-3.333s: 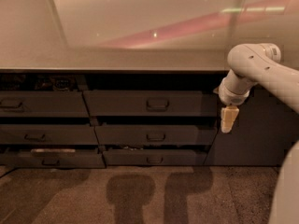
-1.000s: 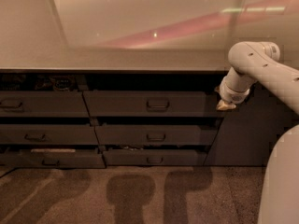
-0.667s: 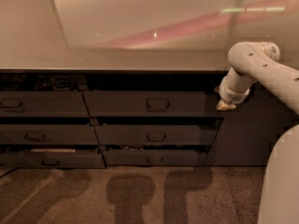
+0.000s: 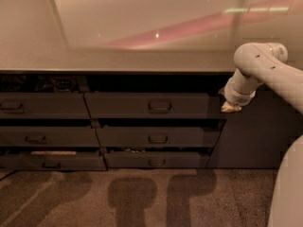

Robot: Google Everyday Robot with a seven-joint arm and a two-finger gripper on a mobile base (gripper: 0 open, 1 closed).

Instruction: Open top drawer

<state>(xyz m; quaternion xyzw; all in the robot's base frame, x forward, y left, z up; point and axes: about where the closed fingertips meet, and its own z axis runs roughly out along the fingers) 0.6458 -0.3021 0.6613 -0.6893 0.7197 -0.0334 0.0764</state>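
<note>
Got the gripper mid-right beside the top drawer, probably lining up for its handle; can't tell if open or closed.

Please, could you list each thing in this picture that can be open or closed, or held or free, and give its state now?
top drawer: seems slightly pulled out, with a dark gap above its front.
handle: free, nothing grips it.
gripper: at the right end of the top drawer's front, far from the handle; contact unclear.
left upper drawer: partly open, objects show inside.
lowest left drawer: partly open, a pale strip shows inside.
</note>
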